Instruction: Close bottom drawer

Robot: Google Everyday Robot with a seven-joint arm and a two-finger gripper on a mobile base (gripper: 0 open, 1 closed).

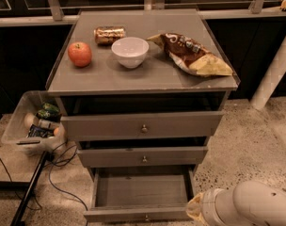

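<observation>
The bottom drawer [142, 192] of the grey-brown cabinet is pulled far out. Its plain board floor shows and it is empty. Its slim front [138, 214] with a small round knob [146, 217] sits at the bottom edge of the camera view. The mid drawer [143, 156] and the top drawer [143, 125] stand slightly out. My arm comes in at the lower right. My gripper [195, 210] is low, just right of the bottom drawer's front right corner, mostly hidden by the white wrist.
On the cabinet top [105, 76] lie an apple [80, 54], a can [109, 34], a white bowl [130, 51] and a chip bag [192, 54]. A clear bin [34, 124] with items and cables [58, 166] lie on the floor at left. A white post [274, 72] stands at right.
</observation>
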